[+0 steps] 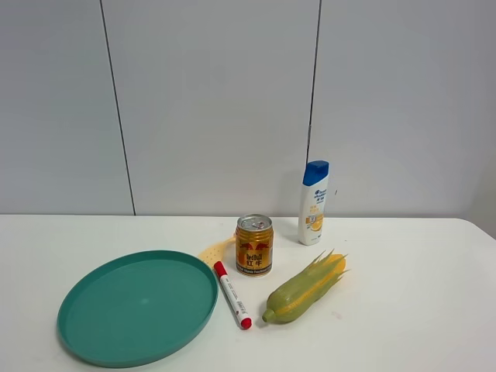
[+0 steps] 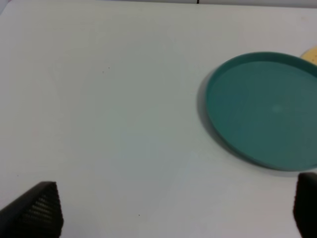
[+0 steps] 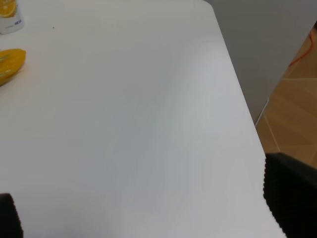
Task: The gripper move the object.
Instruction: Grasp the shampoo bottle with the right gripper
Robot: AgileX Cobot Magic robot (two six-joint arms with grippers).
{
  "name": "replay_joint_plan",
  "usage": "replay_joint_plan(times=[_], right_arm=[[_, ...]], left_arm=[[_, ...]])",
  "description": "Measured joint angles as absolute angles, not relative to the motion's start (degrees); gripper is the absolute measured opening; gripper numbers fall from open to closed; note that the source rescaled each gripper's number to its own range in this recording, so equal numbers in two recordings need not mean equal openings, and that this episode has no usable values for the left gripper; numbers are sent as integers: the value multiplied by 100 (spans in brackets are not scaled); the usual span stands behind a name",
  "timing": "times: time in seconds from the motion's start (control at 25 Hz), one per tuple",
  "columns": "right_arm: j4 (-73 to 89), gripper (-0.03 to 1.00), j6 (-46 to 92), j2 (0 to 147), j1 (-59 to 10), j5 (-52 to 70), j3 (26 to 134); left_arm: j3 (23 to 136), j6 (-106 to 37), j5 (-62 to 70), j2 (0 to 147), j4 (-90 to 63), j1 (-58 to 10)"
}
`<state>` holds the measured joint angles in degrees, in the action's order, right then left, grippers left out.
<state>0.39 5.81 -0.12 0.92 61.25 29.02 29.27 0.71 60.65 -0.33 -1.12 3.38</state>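
Nearest the robot we logged the black ribbed left gripper (image 2: 171,213), jaws spread wide over the bare white tabletop (image 2: 99,124) with nothing between them. The black right gripper (image 3: 148,208) was likewise spread wide and empty, near the table's right-hand edge. Neither showed in the high view. Next, front left: a round teal plastic plate (image 1: 136,306), flat and empty. Just beside its right rim lay a white marker pen with red cap and red tip (image 1: 232,294). To the right of the pen, apart from it, lay a green-and-yellow toy corn cob (image 1: 304,288) on its side. Behind the pen stood a gold drink can (image 1: 254,245), upright, with a pale yellow flat item (image 1: 217,249) partly hidden at its left, which we could not identify. Farthest back, near the grey panelled wall (image 1: 217,101), stood the task's piece: a tall slim white plastic shampoo bottle with blue cap and yellow-orange label (image 1: 314,203). It was upright, behind and right of the can, touching neither can nor corn. Handling, as we judged it: probably fairly light, though the fill was hidden. The smooth walls looked likely to be slippery and to give slightly under pressure, and the height on a narrow base made it easy to tip. We judged the best hold to be across the body at label height, below the cap, squeezed moderately.
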Motion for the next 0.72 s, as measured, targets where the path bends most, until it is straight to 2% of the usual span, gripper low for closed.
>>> replay_joint_plan(times=[0.36,0.72], right_arm=[[41,100,581,331,92,6120,2954],[43,100,720,2172,92,5664,4268]], left_arm=[[2927,71,6063,-33,-112,338],[2927,71,6058,-33,-114,338]])
